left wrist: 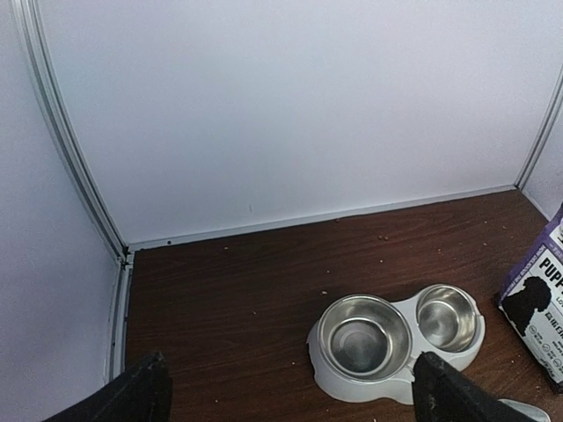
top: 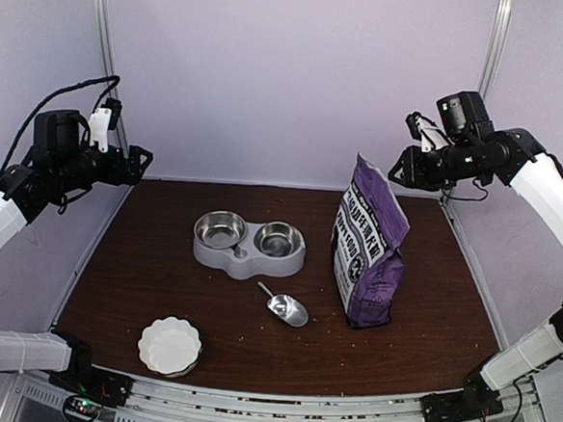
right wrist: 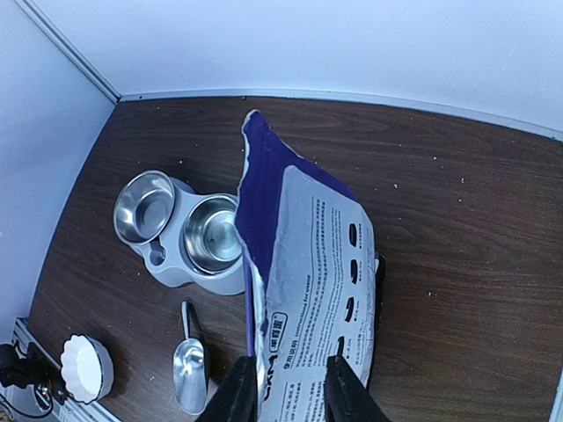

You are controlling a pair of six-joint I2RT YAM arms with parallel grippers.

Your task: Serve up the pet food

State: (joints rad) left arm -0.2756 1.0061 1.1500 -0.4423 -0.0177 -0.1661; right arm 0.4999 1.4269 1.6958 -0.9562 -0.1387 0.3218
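Note:
No heap of pet food shows; only a few stray crumbs lie on the table. The purple-and-white bag (top: pixel 368 246) stands upright at the right with its top torn open, and its inside is hidden. It also shows in the right wrist view (right wrist: pixel 308 281). The grey double feeder (top: pixel 250 245) holds two empty steel bowls. A metal scoop (top: pixel 284 306) lies empty in front of it. My right gripper (top: pixel 400 171) is nearly closed, raised just right of the bag's top and apart from it, seen from its wrist (right wrist: pixel 290 396). My left gripper (top: pixel 135 162) is open and empty, high at the far left (left wrist: pixel 295 396).
A white fluted dish (top: pixel 170 345) sits near the front left edge. The feeder (left wrist: pixel 396 338) and a corner of the bag (left wrist: pixel 537 308) show in the left wrist view. The scoop (right wrist: pixel 189 369) and dish (right wrist: pixel 85 367) show in the right wrist view. White walls enclose the table.

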